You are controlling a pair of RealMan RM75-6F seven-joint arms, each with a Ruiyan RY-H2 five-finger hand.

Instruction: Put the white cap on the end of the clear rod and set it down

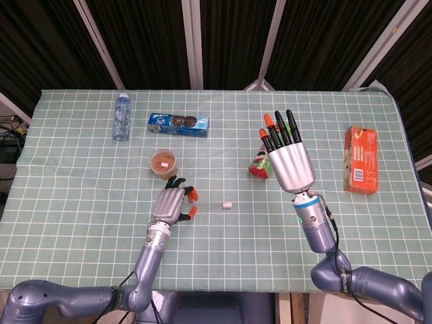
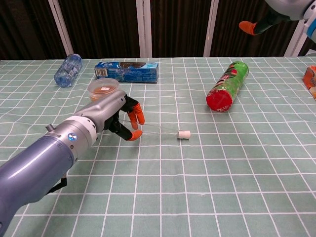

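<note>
While the clear rod (image 2: 157, 131) lies low over the green checked tabletop (image 1: 88, 202) with the white cap (image 2: 183, 134) fitted on its far end, the left hand (image 2: 118, 121) grips the rod's other end, orange-tipped fingers (image 2: 138, 114) curled around it. Whether the rod and cap touch the cloth or sit just above it cannot be told from either view. From the head view the cap (image 1: 227, 204) shows as a small white dot just to the right of the left hand (image 1: 172, 203), and the rod itself is too thin to make out there. Well to the right of the cap and farther back, the right hand (image 1: 289, 158) is raised above the tabletop with its fingers straight and apart, holding nothing; in the chest view only part of it shows at the top right corner. A green chip can (image 2: 226, 87) with a red lid lies on its side beyond the cap, partly hidden under the right hand from the head view. Just behind the left hand stands a small round cup (image 1: 164, 162) of brownish stuff. Farther back from the cap lie a blue cookie package (image 1: 178, 123) and a water bottle (image 1: 121, 117), and an orange box (image 1: 360, 159) lies near the tabletop's right edge.
</note>
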